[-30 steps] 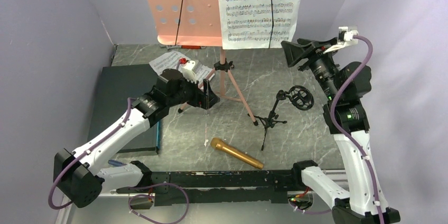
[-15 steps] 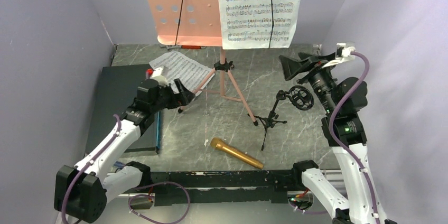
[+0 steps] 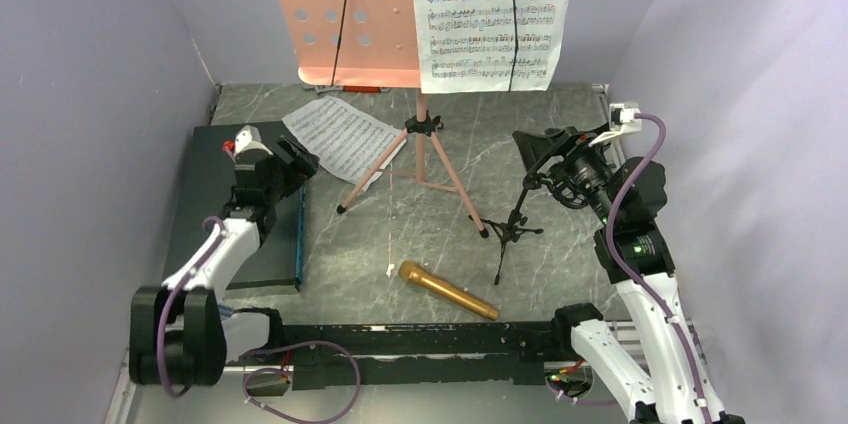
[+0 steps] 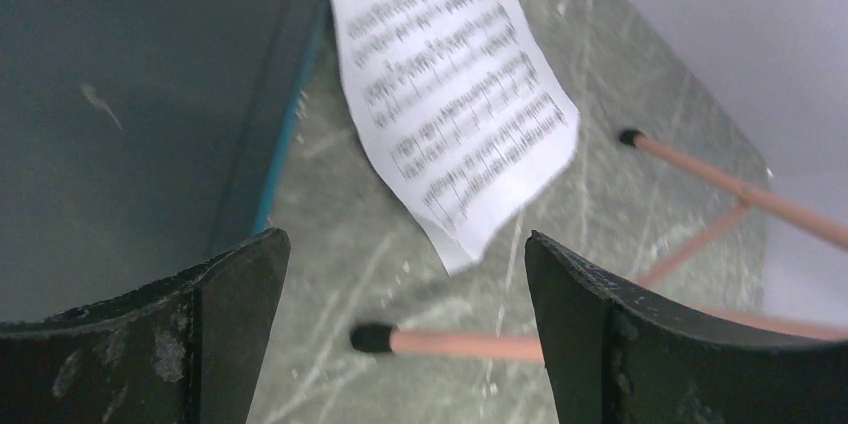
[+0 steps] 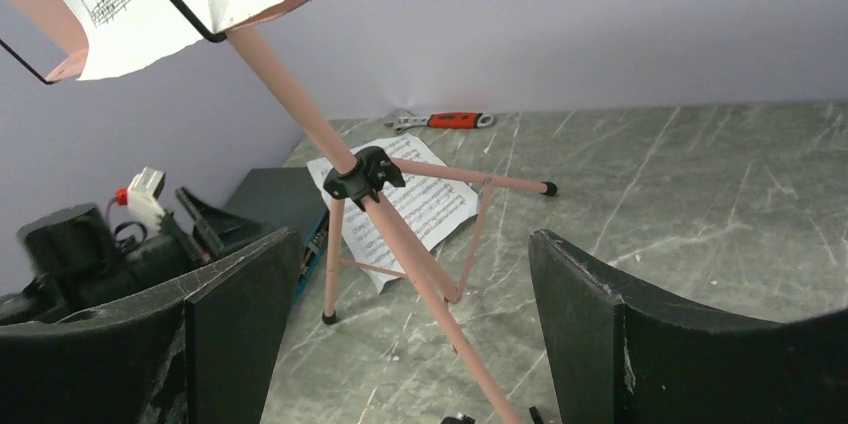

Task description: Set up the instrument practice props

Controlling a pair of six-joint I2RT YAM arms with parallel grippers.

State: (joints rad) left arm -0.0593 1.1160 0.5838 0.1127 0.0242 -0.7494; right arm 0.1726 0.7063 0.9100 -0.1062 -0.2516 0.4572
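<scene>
The pink perforated music stand [image 3: 340, 14] stands on its tripod legs [image 3: 440, 169] at the back, with one white sheet-music page [image 3: 495, 14] clipped on its right half. A second page [image 3: 335, 134] lies flat by the left leg and also shows in the left wrist view [image 4: 450, 94]. The gold microphone [image 3: 447, 290] lies on the table near the front. The small black mic stand [image 3: 515, 224] stands upright right of it. My left gripper [image 3: 297, 159] is open and empty at the case's right edge, above a pink leg tip [image 4: 450, 344]. My right gripper [image 3: 540, 144] is open and empty, just above the mic stand's round holder [image 3: 573, 185].
A dark flat case [image 3: 240, 204] lies at the left with a teal edge [image 4: 280, 144]. A red-handled wrench [image 5: 445, 121] lies by the back wall. Purple walls close in the left, back and right. The stand's pole [image 5: 300, 94] crosses the right wrist view.
My left arm has drawn back to the left, from the stand's legs to the case's edge. My right gripper has dropped forward towards the mic stand's top. Both stay open.
</scene>
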